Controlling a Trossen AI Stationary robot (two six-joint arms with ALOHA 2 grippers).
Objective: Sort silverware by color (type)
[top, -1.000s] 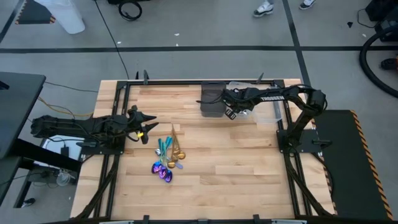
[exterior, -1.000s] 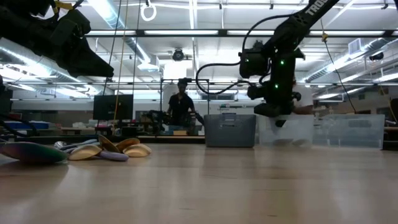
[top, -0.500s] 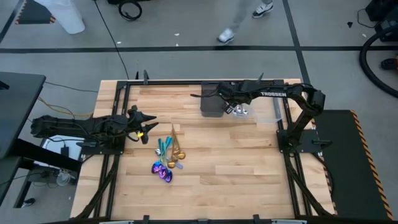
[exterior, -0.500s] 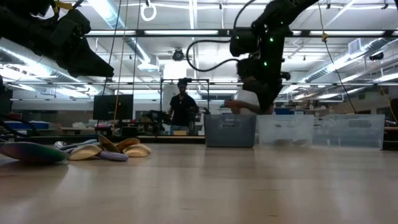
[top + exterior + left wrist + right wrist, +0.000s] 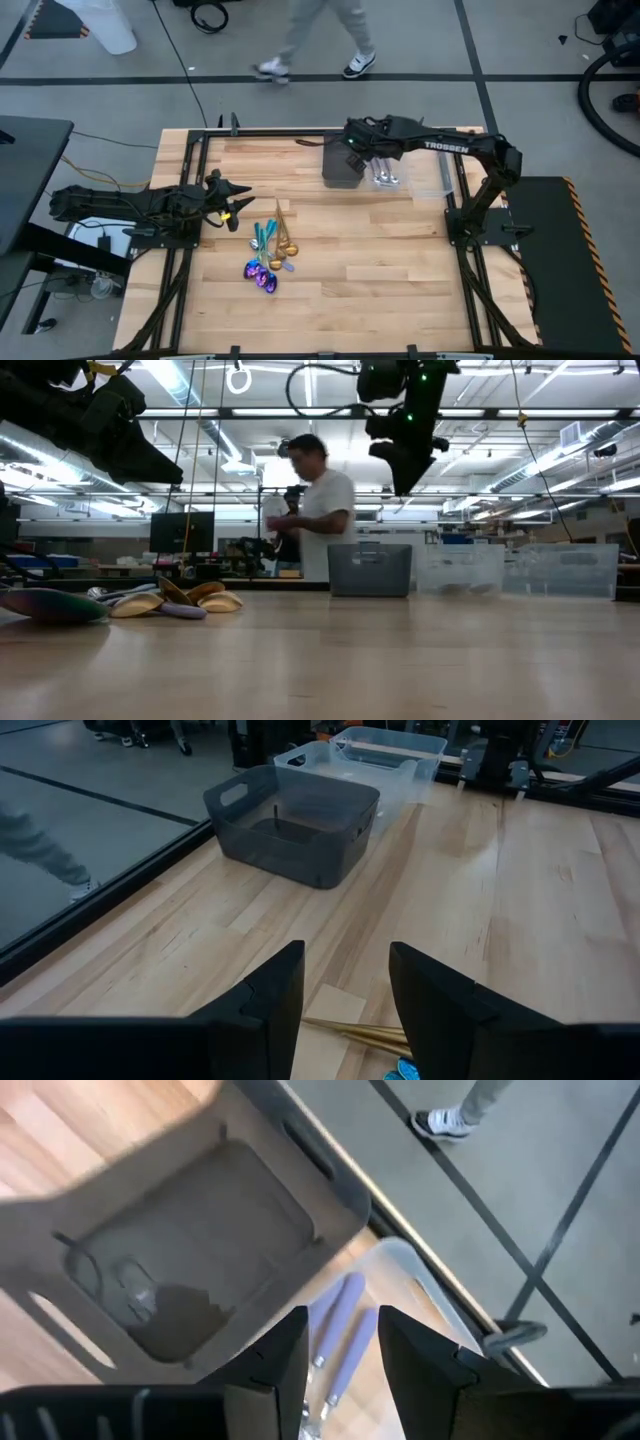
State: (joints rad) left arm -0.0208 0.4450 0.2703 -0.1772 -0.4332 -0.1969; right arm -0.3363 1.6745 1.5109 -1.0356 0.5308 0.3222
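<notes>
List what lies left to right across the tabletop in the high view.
Left hand → pile of silverware → dark bin with the right hand above it → silver pieces in the clear bin.

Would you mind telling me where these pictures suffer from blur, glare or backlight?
Low view: the walking person is smeared by motion, ceiling lights glare behind, and both arms read as dark silhouettes; the nearest spoon is soft. Right wrist view: the dark bin and floor are blurred. High view: evenly lit, and the passer-by's legs are slightly smeared. Left wrist view: sharp.
</notes>
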